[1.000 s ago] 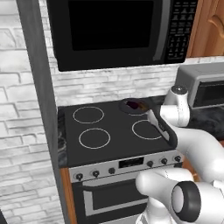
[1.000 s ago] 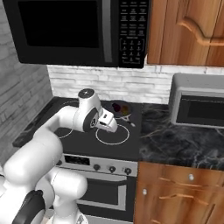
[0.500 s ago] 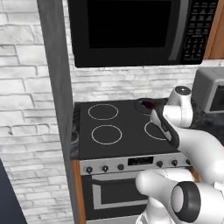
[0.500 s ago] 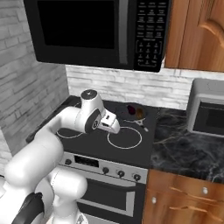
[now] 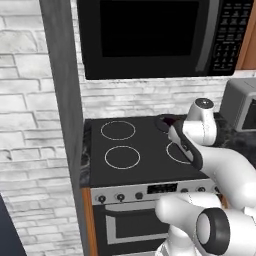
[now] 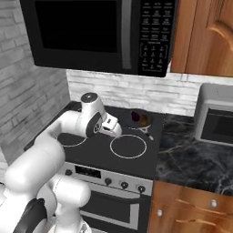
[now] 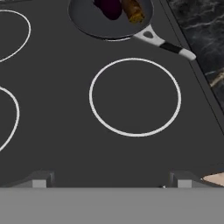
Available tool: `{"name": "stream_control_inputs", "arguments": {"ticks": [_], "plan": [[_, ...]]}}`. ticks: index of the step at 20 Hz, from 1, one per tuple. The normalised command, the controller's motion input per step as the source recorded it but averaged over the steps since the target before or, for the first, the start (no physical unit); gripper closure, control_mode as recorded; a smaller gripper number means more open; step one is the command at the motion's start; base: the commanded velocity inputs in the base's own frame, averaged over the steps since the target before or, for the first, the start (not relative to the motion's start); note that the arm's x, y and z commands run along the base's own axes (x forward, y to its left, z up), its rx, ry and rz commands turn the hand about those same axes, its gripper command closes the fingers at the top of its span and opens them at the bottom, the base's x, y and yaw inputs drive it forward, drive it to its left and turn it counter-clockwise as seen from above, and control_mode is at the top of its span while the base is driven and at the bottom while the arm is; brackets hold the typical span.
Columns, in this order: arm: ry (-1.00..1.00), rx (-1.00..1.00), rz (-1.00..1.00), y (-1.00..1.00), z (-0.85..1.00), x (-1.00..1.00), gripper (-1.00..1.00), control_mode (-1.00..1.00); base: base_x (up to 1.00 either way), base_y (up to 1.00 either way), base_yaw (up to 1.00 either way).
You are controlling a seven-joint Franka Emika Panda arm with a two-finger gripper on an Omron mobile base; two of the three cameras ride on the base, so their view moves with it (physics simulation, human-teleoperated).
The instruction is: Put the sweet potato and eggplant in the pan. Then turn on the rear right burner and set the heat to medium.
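Hand view: pan [image 7: 94,22] holds eggplant [image 7: 108,7] (sweet potato [image 7: 133,10] too).

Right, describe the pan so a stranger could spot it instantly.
Find the flat black glass cooktop under the microwave. On its rear right zone, next to the dark marble counter, sits the small round dark grey skillet. It alone covers a ring and holds a purple eggplant and a brownish sweet potato.

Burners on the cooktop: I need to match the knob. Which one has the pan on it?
The rear right burner, under the pan; the other three show bare white rings.
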Motion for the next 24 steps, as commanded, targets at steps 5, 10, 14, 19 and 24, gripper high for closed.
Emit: {"name": "stream_control_inputs", "arguments": {"ticks": [5, 10, 14, 19, 24], "plan": [[0.00, 0.00, 0.00, 0.00, 0.00, 0.00, -1.00, 1.00, 0.47, 0.13, -0.14], [0.00, 0.00, 0.00, 0.00, 0.00, 0.00, -1.00, 1.00, -0.04, 0.27, -0.07], [0.00, 0.00, 0.00, 0.00, 0.00, 0.00, -1.00, 1.00, -0.26, 0.44, 0.00], [0.00, 0.00, 0.00, 0.00, 0.00, 0.00, -1.00, 1.00, 0.00, 0.56, 0.00], [0.00, 0.00, 0.00, 0.00, 0.00, 0.00, -1.00, 1.00, 0.14, 0.07, -0.03]]}}
